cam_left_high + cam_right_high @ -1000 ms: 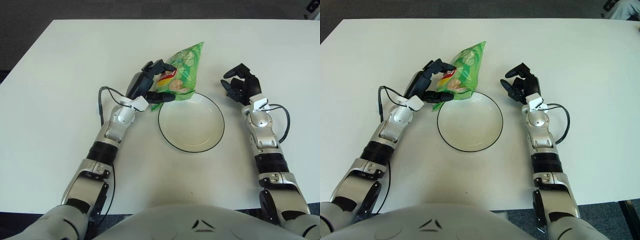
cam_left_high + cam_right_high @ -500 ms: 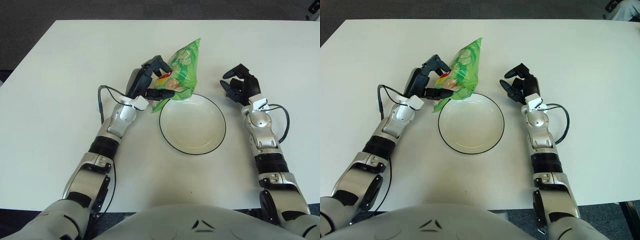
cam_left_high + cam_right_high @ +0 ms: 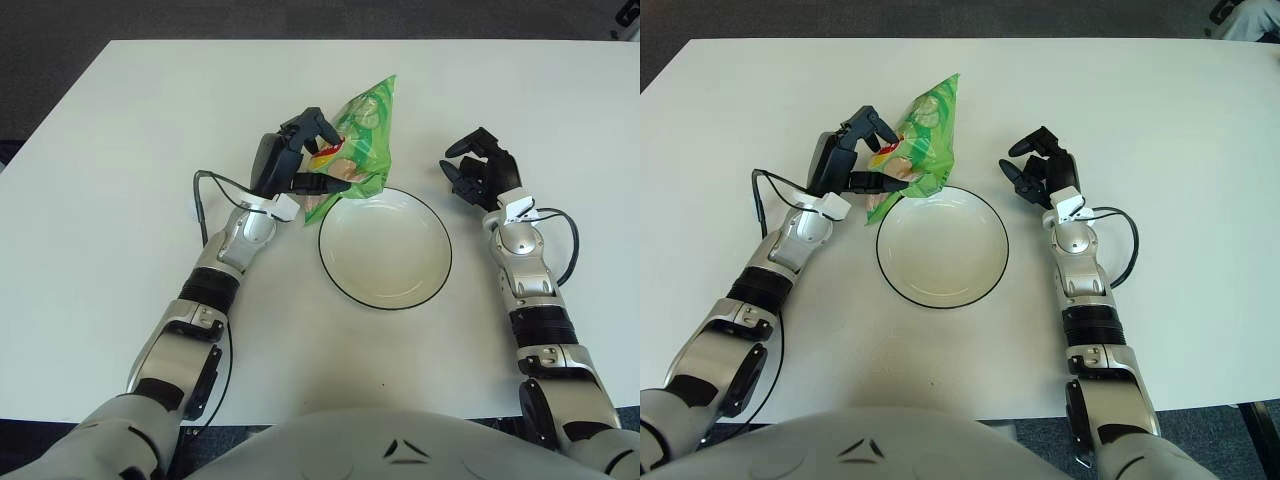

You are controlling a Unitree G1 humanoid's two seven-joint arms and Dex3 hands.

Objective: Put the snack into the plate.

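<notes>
A green snack bag (image 3: 362, 140) with a red label stands tilted just beyond the far left rim of the plate. My left hand (image 3: 300, 160) is shut on the bag's left side, its black fingers pinching the foil. The white plate (image 3: 385, 290) with a dark rim lies on the table in front of me with nothing in it. My right hand (image 3: 480, 170) shows to the right of the plate, its fingers relaxed and holding nothing.
The white table (image 3: 120, 150) stretches wide on all sides, with dark floor beyond its far edge. A black cable (image 3: 205, 200) loops beside my left wrist, and another (image 3: 570, 250) loops at my right forearm.
My left hand has closed further on the snack bag and shifted slightly, with the bag still at the plate's rim. The right hand has stayed where it was.
</notes>
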